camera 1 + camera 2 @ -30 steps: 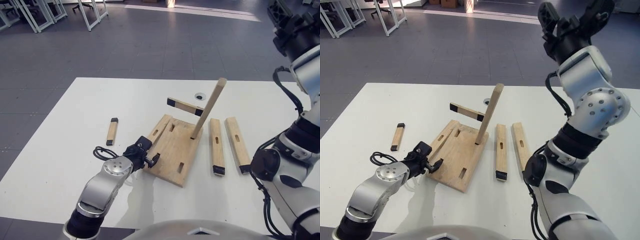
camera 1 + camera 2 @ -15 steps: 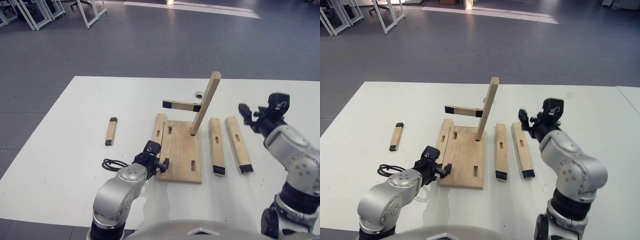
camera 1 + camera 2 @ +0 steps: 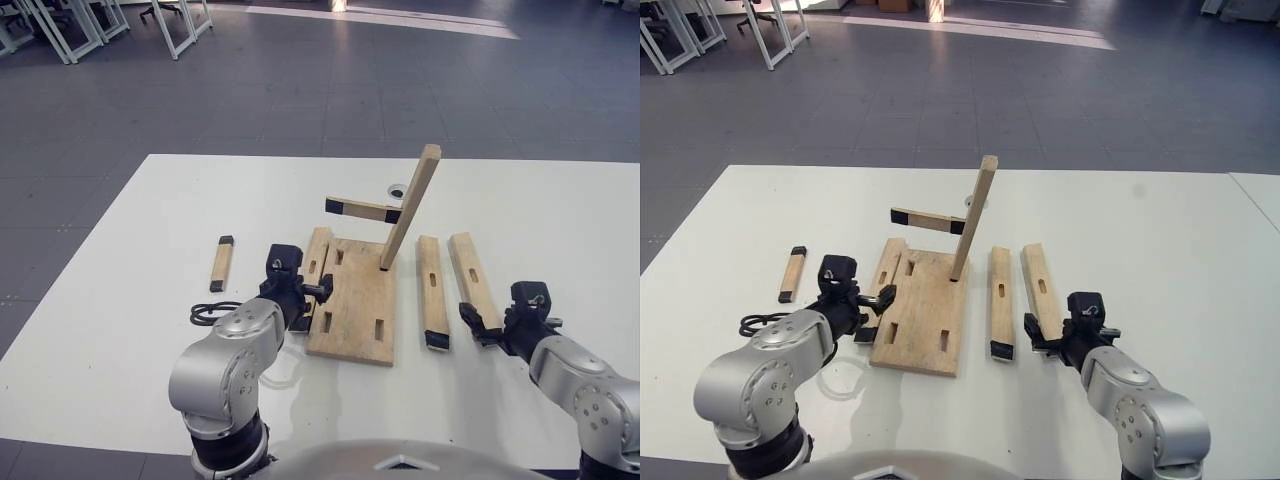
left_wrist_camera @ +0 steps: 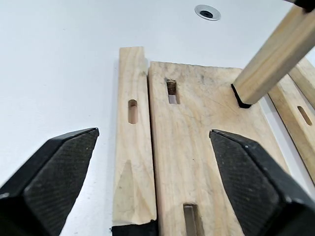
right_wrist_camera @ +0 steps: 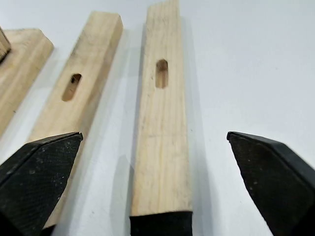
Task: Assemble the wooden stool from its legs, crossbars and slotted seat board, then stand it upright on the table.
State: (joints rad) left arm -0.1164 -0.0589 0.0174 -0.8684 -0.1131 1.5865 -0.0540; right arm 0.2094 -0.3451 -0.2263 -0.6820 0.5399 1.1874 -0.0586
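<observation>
The slotted seat board (image 3: 355,310) lies flat on the white table (image 3: 130,300). One leg (image 3: 412,205) stands tilted in its far right slot, with a black-tipped crossbar (image 3: 362,209) sticking out to the left. Another leg (image 4: 132,162) lies against the board's left edge. Two more legs (image 3: 431,290) (image 5: 162,128) lie to the right. A short crossbar (image 3: 222,262) lies far left. My left gripper (image 4: 153,132) is open, low over the left leg and board edge. At the near end of the rightmost leg, my right gripper (image 5: 153,135) is open.
A black cable loop (image 3: 205,315) lies left of my left gripper (image 3: 303,290). There is a round hole (image 3: 399,189) in the table behind the upright leg. Grey floor and white desk frames (image 3: 180,25) lie beyond the far edge.
My right arm came down from high in the air to the near end of the rightmost leg. The seat board swung round square to me, and my left gripper lifted up from its left side.
</observation>
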